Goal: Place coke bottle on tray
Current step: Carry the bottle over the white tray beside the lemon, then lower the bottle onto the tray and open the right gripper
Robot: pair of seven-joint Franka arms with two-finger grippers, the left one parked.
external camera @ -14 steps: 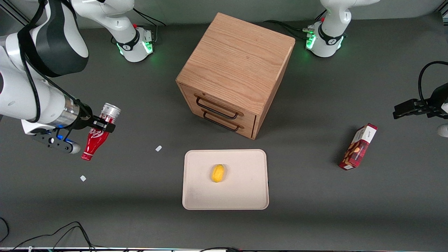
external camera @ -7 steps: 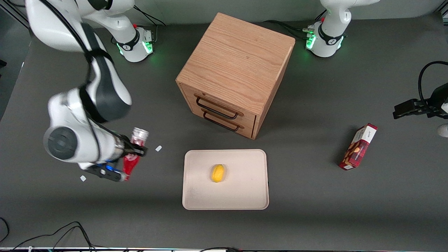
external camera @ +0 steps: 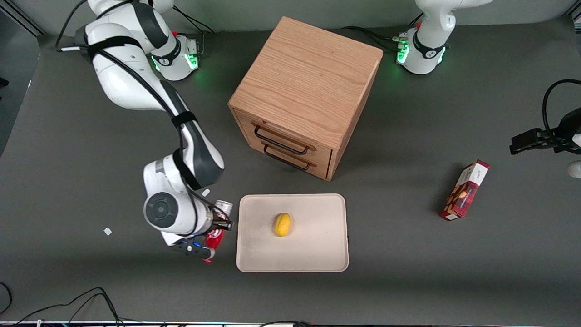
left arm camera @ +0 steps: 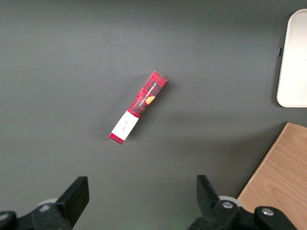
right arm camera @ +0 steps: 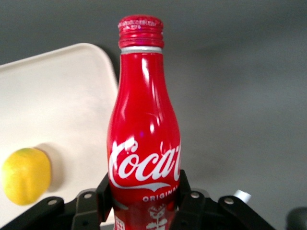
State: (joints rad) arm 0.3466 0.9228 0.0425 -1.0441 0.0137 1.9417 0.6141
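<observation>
My right gripper [external camera: 219, 224] is shut on the coke bottle [external camera: 214, 238], a slim red bottle with white script lettering. It hangs in the air just beside the tray's edge at the working arm's end. In the right wrist view the black fingers [right arm camera: 188, 191] press both sides of the coke bottle [right arm camera: 144, 139]. Its red cap points away from the wrist camera. The cream tray [external camera: 313, 254] lies flat in front of the drawer cabinet, nearer the front camera. Part of the tray [right arm camera: 57, 96] shows beside the bottle in the right wrist view.
A yellow lemon [external camera: 282, 225] lies on the tray. The wooden drawer cabinet [external camera: 306, 95] stands farther from the front camera than the tray. A red-and-white snack box [external camera: 464, 190] lies toward the parked arm's end. Small white scraps [external camera: 107, 231] lie on the table.
The right arm has carried the coke bottle from the working arm's end of the table toward the tray, and it now hangs just beside the tray's edge. The grip is unchanged.
</observation>
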